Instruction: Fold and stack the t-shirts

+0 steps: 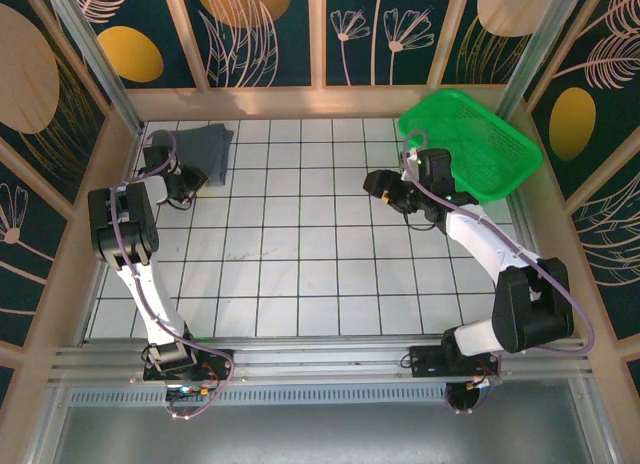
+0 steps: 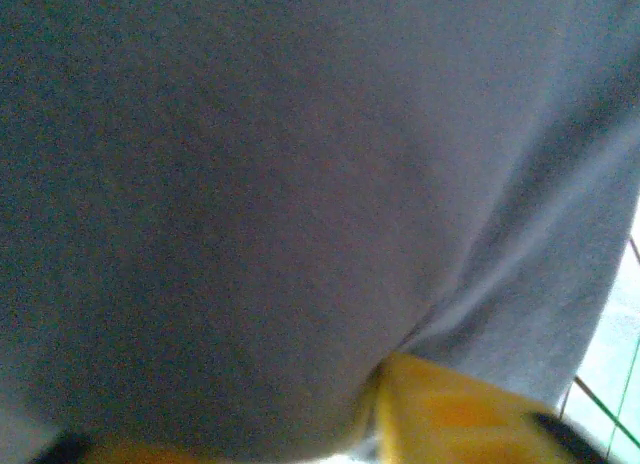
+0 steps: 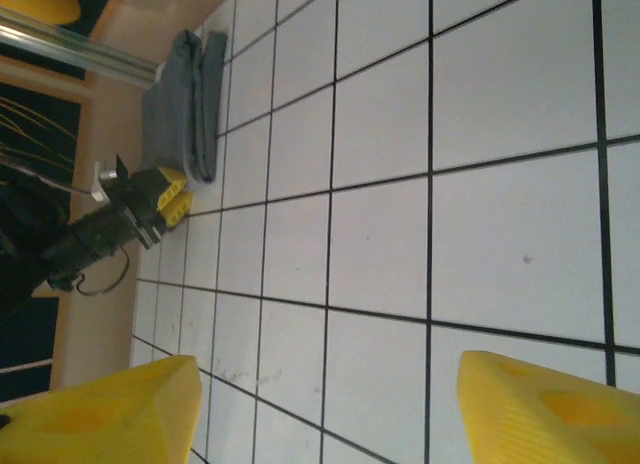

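Now the folded shirt lies just ahead of the left pincer, its grip unclear; the right pincer, wide and empty, sits well away.

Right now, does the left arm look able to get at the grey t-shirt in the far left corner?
Probably yes: the left gripper sits right at the near edge of the folded t-shirt, nothing between them; the right gripper is away by the green basket.

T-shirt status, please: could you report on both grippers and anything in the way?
Right gripper open, empty. T-shirt folded, far left corner. Left gripper at its edge, jaws unclear. Green basket far right, not obstructing.
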### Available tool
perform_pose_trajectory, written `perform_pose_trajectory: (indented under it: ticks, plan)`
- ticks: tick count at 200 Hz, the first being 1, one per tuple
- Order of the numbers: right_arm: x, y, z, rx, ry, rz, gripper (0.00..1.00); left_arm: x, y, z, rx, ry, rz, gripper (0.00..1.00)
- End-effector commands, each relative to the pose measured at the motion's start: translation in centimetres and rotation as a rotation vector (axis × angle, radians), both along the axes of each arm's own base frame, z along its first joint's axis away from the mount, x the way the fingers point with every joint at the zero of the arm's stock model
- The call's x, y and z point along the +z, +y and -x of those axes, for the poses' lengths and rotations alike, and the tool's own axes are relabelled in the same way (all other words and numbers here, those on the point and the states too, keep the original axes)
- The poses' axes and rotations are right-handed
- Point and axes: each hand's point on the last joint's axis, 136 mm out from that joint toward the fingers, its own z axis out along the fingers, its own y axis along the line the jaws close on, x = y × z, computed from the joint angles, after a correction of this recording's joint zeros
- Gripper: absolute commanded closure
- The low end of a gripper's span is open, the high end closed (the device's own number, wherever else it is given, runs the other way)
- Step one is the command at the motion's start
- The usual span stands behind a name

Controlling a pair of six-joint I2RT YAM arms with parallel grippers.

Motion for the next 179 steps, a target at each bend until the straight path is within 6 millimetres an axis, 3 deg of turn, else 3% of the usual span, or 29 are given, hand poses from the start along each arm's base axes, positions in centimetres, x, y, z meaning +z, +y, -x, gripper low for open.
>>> perform_pose_trajectory:
  ticks: [1, 30, 39, 58, 75, 90, 102, 129, 148, 179]
  plan:
    - [3.0, -0.6, -0.8, -0.022, -0.103, -0.033, 0.01, 3.8, 0.0, 1.7, 0.022, -0.035, -0.028, 0.01]
    - [2.4, -4.3, -1.3, -0.142, -0.051, -0.043, 0.01, 8.2, -2.1, 4.7, 0.069, -0.118, 0.082, 0.01]
    - [2.5, -5.8, -1.1, -0.184, -0.065, -0.030, 0.01, 10.5, -2.4, 5.9, 0.098, -0.173, 0.091, 0.01]
    - [3.6, -8.8, -0.4, -0.262, -0.143, 0.074, 0.01, 11.5, -2.6, 9.2, 0.159, -0.184, 0.043, 0.01]
    - [4.4, -12.1, 0.0, -0.386, -0.189, 0.228, 0.01, 12.7, -1.1, 11.9, 0.275, -0.184, -0.105, 0.01]
    - [4.4, -16.2, 0.2, -0.570, -0.211, 0.381, 0.01, 13.6, 1.6, 14.5, 0.425, -0.190, -0.260, 0.01]
    - [3.7, -18.9, 0.4, -0.685, -0.245, 0.465, 0.01, 14.4, 2.7, 15.7, 0.450, -0.304, -0.354, 0.01]
    - [1.8, -19.9, 0.9, -0.740, -0.466, 0.522, 0.01, 15.3, 4.2, 18.1, 0.395, -0.484, -0.637, 0.01]
    - [-0.6, -19.9, 1.6, -0.714, -0.566, 0.706, 0.01, 13.7, 4.0, 18.6, 0.305, -0.495, -0.763, 0.01]
    - [-5.2, -20.5, 1.2, -0.648, -0.489, 0.834, 0.01, 11.0, 2.9, 17.8, 0.216, -0.509, -0.763, 0.01]
